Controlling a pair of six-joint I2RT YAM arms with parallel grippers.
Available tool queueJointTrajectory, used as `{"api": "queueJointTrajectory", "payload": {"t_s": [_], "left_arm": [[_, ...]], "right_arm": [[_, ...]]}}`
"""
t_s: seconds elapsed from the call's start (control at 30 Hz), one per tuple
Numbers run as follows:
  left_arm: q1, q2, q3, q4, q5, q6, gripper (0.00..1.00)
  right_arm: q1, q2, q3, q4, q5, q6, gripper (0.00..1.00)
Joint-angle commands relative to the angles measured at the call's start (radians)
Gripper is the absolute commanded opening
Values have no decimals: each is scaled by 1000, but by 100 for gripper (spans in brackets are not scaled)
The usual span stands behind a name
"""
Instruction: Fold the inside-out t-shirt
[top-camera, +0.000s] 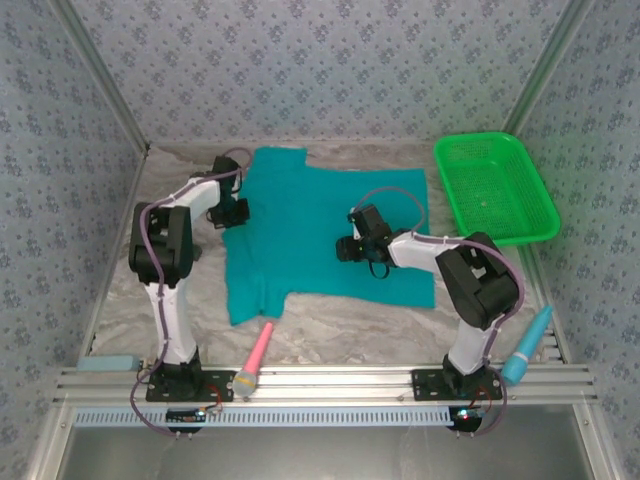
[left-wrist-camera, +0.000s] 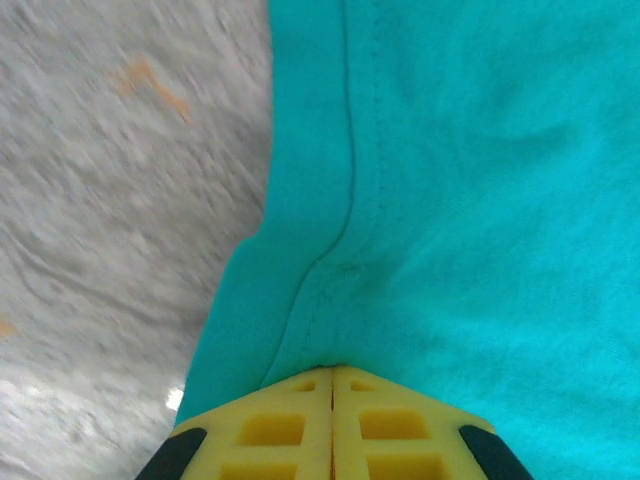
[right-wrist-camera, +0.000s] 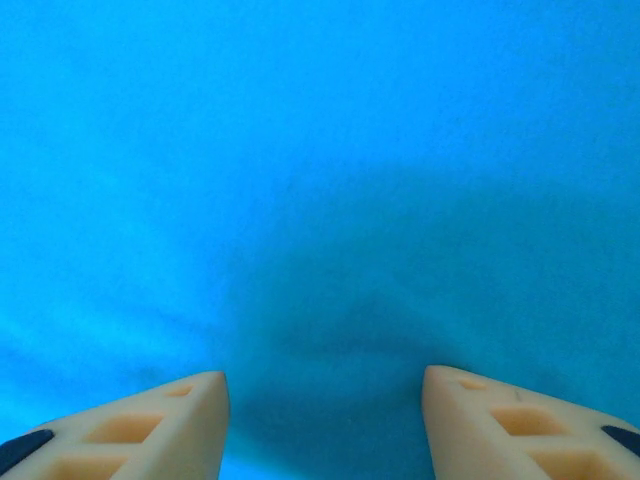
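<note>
While the left gripper (left-wrist-camera: 332, 372) pinches the t-shirt (top-camera: 300, 230) hem thinly, it may slip free; the right gripper (right-wrist-camera: 322, 378) stands half-open over it.

The teal t-shirt (top-camera: 300, 220) lies spread mostly flat, its stitched hem seam showing.

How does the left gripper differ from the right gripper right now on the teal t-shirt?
The left gripper is shut tight at the hemmed edge of the inside-out t-shirt, apparently pinching it; the right gripper is open. The left sits at the shirt's edge, next to the table; the right is over the shirt's middle. Both are down at the cloth.
</note>
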Motion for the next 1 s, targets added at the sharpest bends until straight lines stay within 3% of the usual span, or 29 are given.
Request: {"api": "queueJointTrajectory", "payload": {"t_s": [0.0, 0.1, 0.17, 0.27, 0.37, 0.5, 0.6, 0.67, 0.77, 0.9, 0.97], "left_arm": [[23, 29, 37, -81, -76, 70, 13], [25, -42, 31, -38, -62, 105, 21], [25, -113, 13, -16, -26, 91, 32], [15, -239, -21, -24, 35, 26, 37], [3, -407, -141, -48, 55, -38, 38], [-13, -661, -389, -65, 77, -129, 49], [-7, -839, -560, -124, 76, -271, 66], [9, -933, -652, -158, 119, -314, 99], [66, -994, -745, -171, 330, -273, 100], [16, -980, -745, -290, 265, -432, 100], [-44, -998, -768, -269, 233, -575, 92]], "right_arm": [[-27, -88, 38, -88, 8, 12, 58], [-59, -205, 0, -167, 88, -9, 59], [-87, -289, -42, -223, 128, -5, 61], [-103, -425, -107, -316, 189, 17, 64], [-104, -565, -169, -384, 229, 4, 67], [-110, -713, -213, -425, 243, -69, 69], [-109, -768, -221, -413, 162, -267, 70], [-82, -796, -247, -404, -1, -554, 69], [-31, -814, -272, -416, -56, -818, 70], [-12, -776, -212, -500, -46, -902, 70], [0, -747, -190, -561, -21, -958, 70]]}}
